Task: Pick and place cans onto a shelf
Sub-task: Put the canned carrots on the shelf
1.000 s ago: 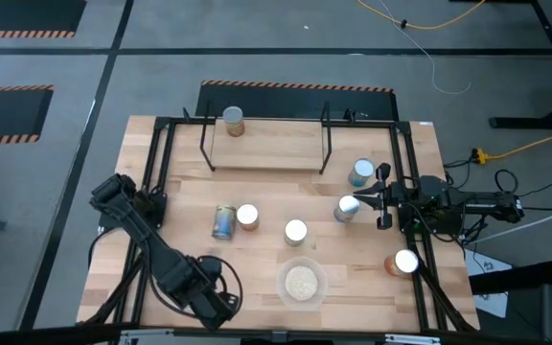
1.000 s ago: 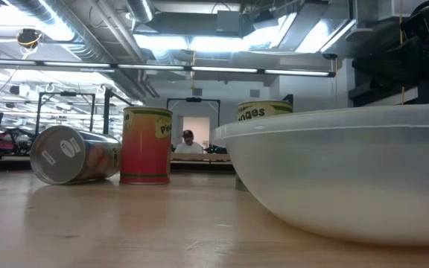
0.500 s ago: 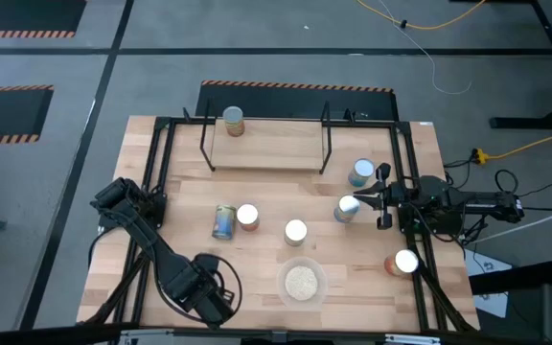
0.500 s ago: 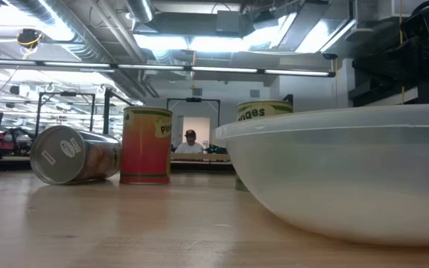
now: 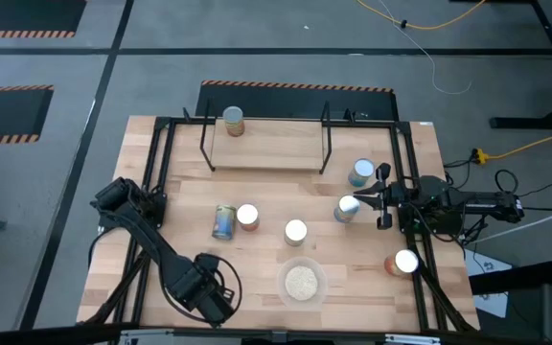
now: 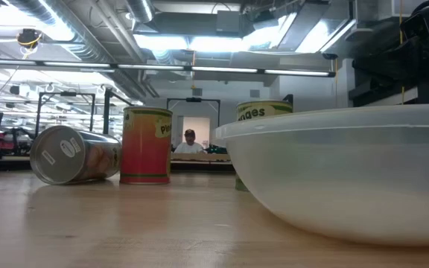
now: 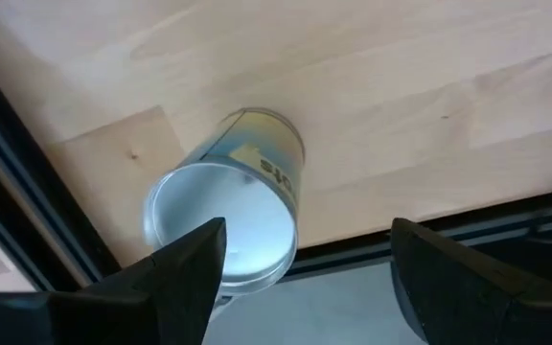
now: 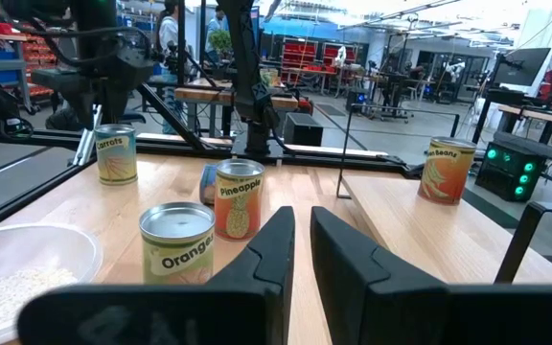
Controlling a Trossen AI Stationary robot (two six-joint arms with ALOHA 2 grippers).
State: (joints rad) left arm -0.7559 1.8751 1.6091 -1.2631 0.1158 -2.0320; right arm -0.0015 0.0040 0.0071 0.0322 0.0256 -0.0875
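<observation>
Several cans stand on the wooden table. One orange-labelled can [image 5: 233, 121] stands on the shelf [image 5: 266, 146] at the far side. My left gripper [image 7: 300, 273] is open near the table's front left edge, above an upright can [image 7: 226, 222] with a blue and yellow label that stands near the table's edge. Its fingers are over the can and do not touch it. My right gripper [image 5: 362, 199] is at the table's right, shut and empty, with a blue can [image 5: 346, 208] just beside its tips. Its fingers also show in the right wrist view [image 8: 302, 259].
A clear bowl of pale grains [image 5: 301, 282] sits at the front middle. Mid-table are a lying can [image 5: 223, 222], a pineapple can [image 5: 247, 217] and an oranges can [image 5: 295, 231]. Another blue can [image 5: 360, 172] and an orange can [image 5: 402, 262] stand at the right.
</observation>
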